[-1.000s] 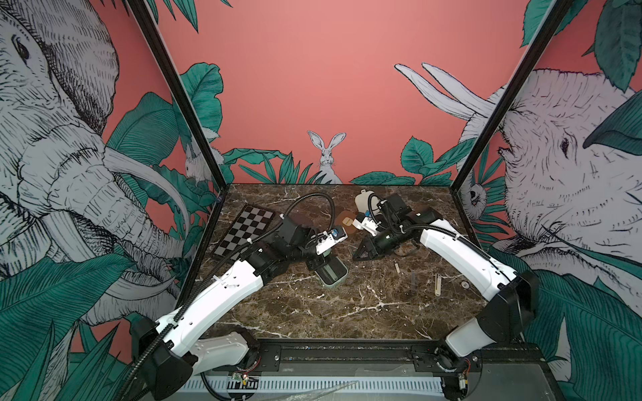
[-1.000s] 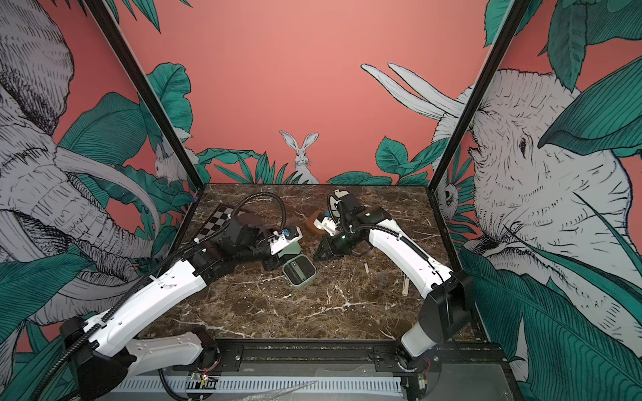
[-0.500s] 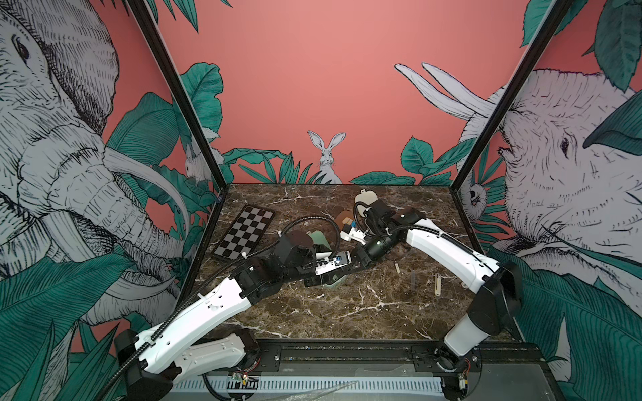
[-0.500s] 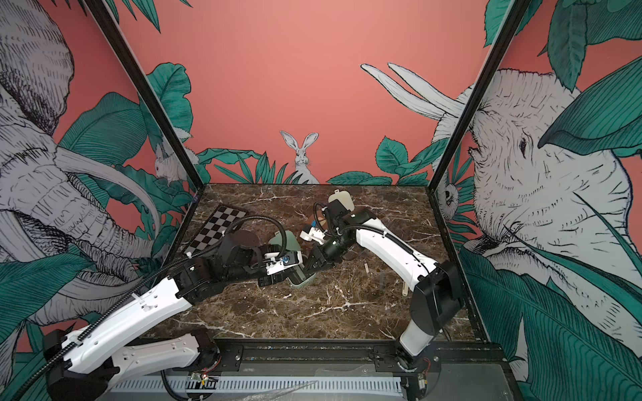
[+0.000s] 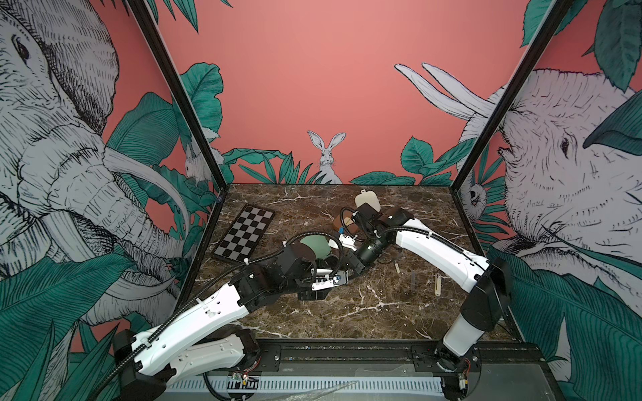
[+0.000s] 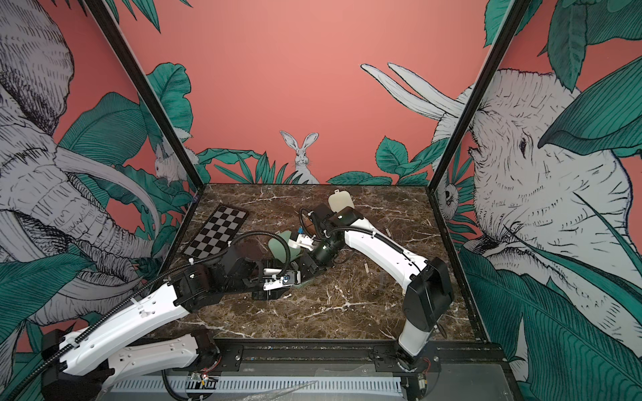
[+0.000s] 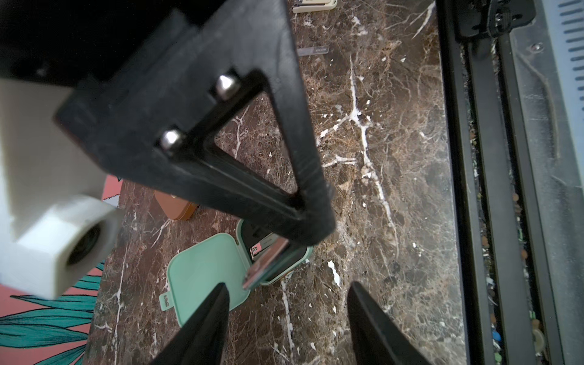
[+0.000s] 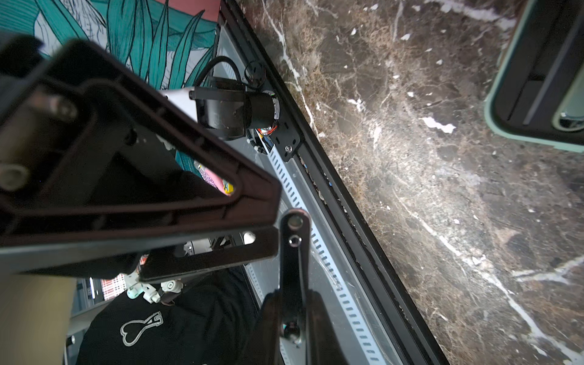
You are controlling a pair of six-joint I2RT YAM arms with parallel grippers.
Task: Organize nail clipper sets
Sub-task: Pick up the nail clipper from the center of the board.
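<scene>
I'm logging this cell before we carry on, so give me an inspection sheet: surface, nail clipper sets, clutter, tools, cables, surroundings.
Surface: marble tabletop, brown with white veins; no spill seen.
Job's things: mint case lies open; brown case beside it; cream case near the back wall; cream implement loose on the right side.
Clutter: checkerboard at the back left; clear strip loose.
Tools: left tool open, empty, by the mint case; right tool shut on a metal implement over the mint case's tray.
Cables: black cable loops past the mint case; no snag seen.
Surroundings: mural walls, painted rabbit, black frame posts.
</scene>
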